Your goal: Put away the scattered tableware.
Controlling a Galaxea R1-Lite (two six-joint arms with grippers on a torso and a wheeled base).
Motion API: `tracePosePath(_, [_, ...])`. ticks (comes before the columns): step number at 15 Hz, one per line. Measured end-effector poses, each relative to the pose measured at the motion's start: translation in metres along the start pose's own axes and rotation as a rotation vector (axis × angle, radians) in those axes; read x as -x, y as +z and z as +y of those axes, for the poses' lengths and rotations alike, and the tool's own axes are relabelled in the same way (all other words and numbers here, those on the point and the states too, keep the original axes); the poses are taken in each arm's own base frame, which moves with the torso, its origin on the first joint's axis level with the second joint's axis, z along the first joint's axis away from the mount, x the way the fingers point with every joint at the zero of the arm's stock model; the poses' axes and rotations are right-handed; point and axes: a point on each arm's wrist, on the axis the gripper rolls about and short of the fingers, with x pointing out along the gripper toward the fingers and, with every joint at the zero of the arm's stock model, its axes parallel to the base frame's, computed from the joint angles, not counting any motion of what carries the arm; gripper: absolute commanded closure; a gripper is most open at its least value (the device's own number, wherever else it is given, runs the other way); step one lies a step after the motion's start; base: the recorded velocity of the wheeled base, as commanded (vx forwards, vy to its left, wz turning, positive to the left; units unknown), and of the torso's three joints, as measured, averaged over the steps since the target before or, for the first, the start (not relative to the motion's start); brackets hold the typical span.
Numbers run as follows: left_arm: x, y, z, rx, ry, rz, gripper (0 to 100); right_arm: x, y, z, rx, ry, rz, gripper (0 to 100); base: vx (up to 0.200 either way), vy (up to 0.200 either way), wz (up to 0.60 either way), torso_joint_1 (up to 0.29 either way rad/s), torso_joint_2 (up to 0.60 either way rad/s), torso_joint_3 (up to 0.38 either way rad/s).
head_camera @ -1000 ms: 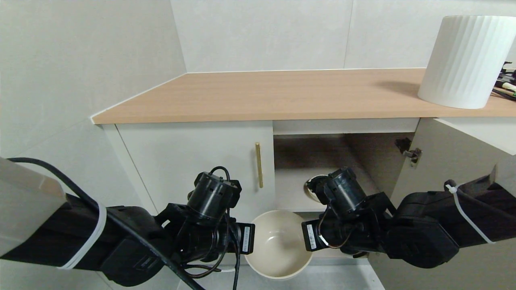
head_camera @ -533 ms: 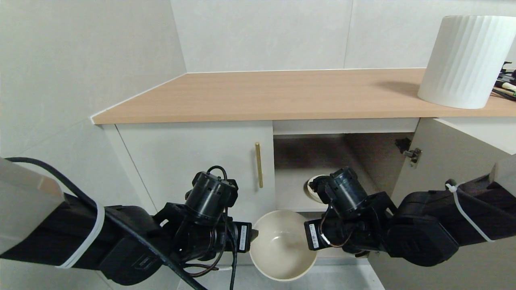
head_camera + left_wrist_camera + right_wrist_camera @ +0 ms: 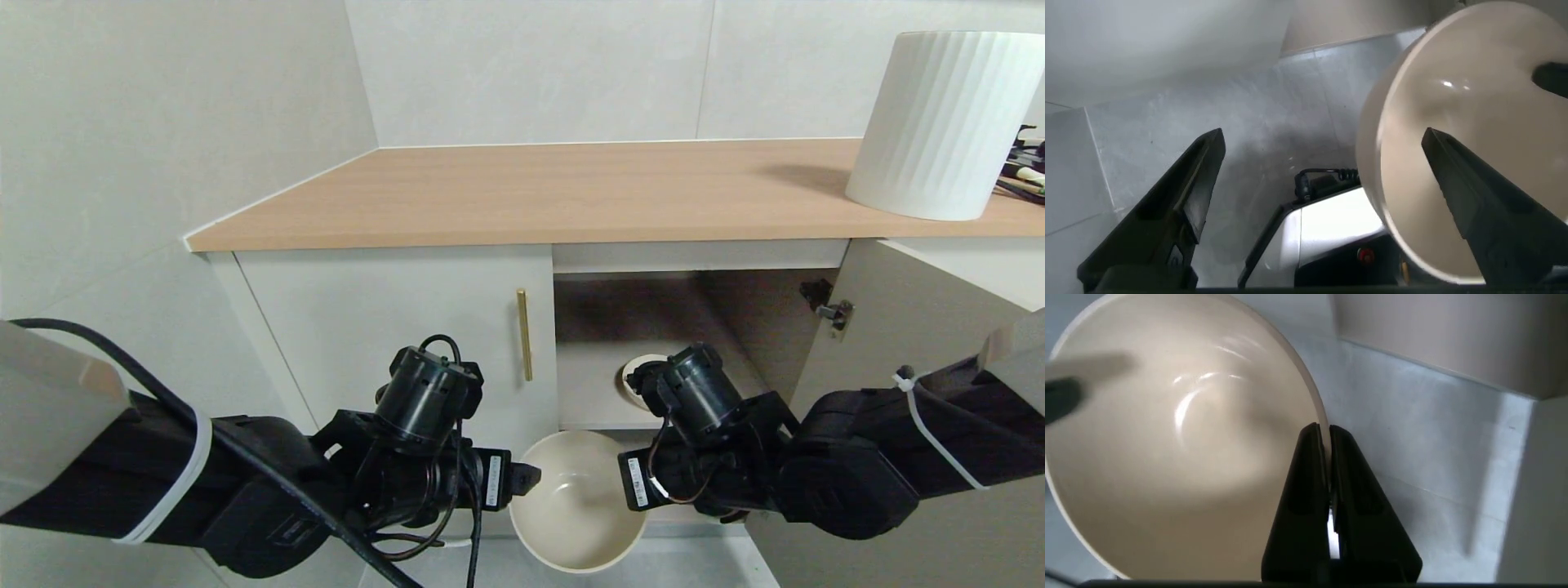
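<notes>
A cream bowl [image 3: 575, 506] hangs in front of the open lower cabinet [image 3: 653, 327], between my two arms. My right gripper [image 3: 635, 483] is shut on its right rim; in the right wrist view the two fingers [image 3: 1315, 482] pinch the rim of the bowl [image 3: 1176, 449] from both sides. My left gripper [image 3: 522, 478] sits at the bowl's left rim and stands wide open [image 3: 1323, 139]. One of its fingers [image 3: 1478, 204] lies over the bowl [image 3: 1503, 98], the other is well off to the side. A small white cup [image 3: 635, 377] stands on the cabinet shelf behind my right wrist.
The cabinet's right door [image 3: 898, 343] is swung open; the left door [image 3: 392, 327] with a gold handle [image 3: 524, 335] is closed. On the wooden countertop [image 3: 531, 192] stands a tall white ribbed container [image 3: 939, 122], with some utensils [image 3: 1024, 173] beside it. Grey floor lies below.
The bowl has shifted slightly right and down with my right gripper. My left gripper's finger now shows apart from the bowl's left rim.
</notes>
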Motion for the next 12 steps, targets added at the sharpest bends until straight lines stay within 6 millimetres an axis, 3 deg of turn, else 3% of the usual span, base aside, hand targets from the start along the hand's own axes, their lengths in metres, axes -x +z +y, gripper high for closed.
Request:
tracePosePath(6, [0.001, 0.0, 0.0, 0.0, -0.001, -0.002, 0, -0.038, 0.006, -0.033, -0.028, -0.18, 0.003, 100, 0.0, 0.0, 0.0, 0.0, 0.0, 0.0])
tracePosePath(12, [0.001, 0.0, 0.0, -0.001, 0.005, -0.006, 0, -0.062, 0.032, -0.07, -0.189, -0.238, -0.129, 100, 0.0, 0.0, 0.0, 0.0, 0.0, 0.0])
